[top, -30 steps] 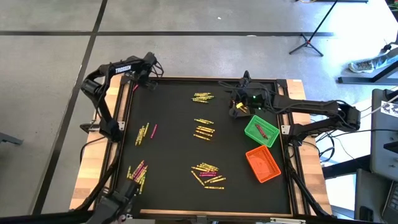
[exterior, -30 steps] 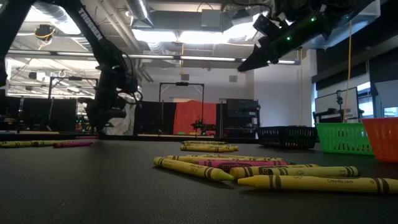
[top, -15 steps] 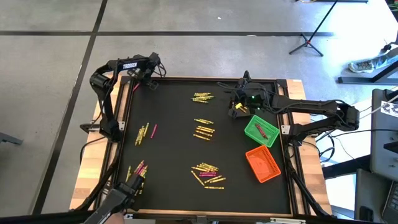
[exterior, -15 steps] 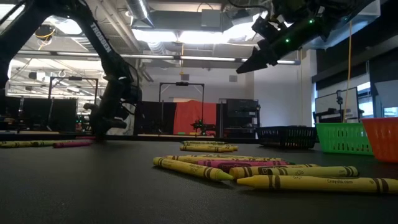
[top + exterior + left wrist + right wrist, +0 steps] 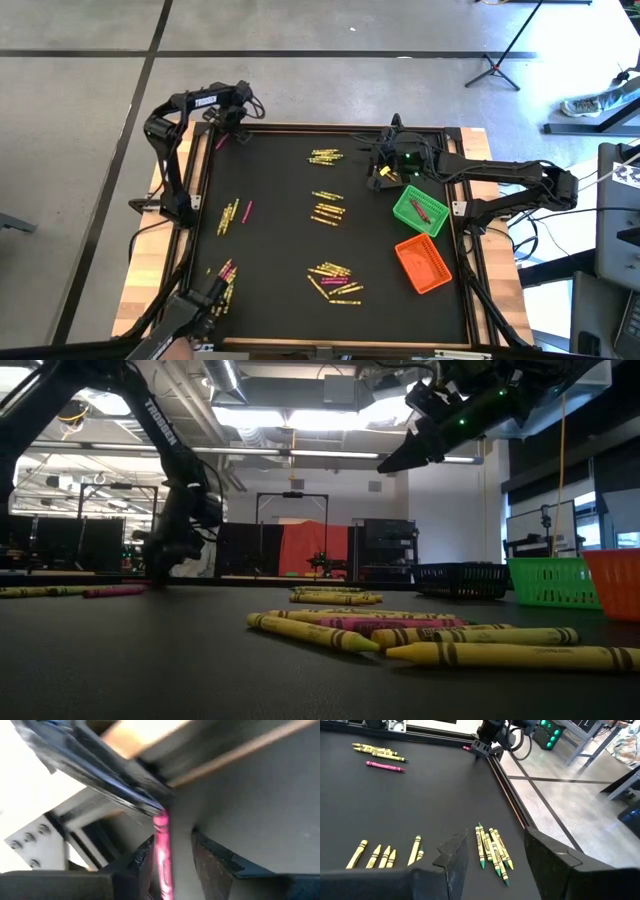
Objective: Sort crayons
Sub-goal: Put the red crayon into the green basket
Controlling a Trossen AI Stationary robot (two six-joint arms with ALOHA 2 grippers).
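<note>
High view: the thin pink crayon (image 5: pixel 217 141) sits alone in the far left corner of the black-topped table (image 5: pixel 280 240), tight against the left edge rail. The left gripper (image 5: pixel 228 124) is right over it. The right gripper (image 5: pixel 384 172) hangs at the far right of the table, well apart from that crayon, so the left arm is clearly the nearer. Counted: five loose groups of mostly yellow crayons (image 5: pixel 328 207) across the table, plus the lone pink one. There is one green mesh bin (image 5: pixel 408 203) and one orange mesh bin (image 5: pixel 423 265) along the right edge (the green one already has a reddish stick inside).

Low view: one black mesh bin (image 5: pixel 462 578) also shows, which makes three bins. The right gripper is high above the table and the left one is down at the table surface.

Left wrist view: the dark fingers (image 5: pixel 212 865) are spread wide and straddle the pink crayon. Its long axis runs forward in line with them, along the rail. The crayon looks unclamped, so closing straight in should catch it.

Right wrist view: this gripper's jaws are parted with nothing between them. A fan of green-tipped yellow crayons (image 5: pixel 490 847) lies on the table below, near its edge.
</note>
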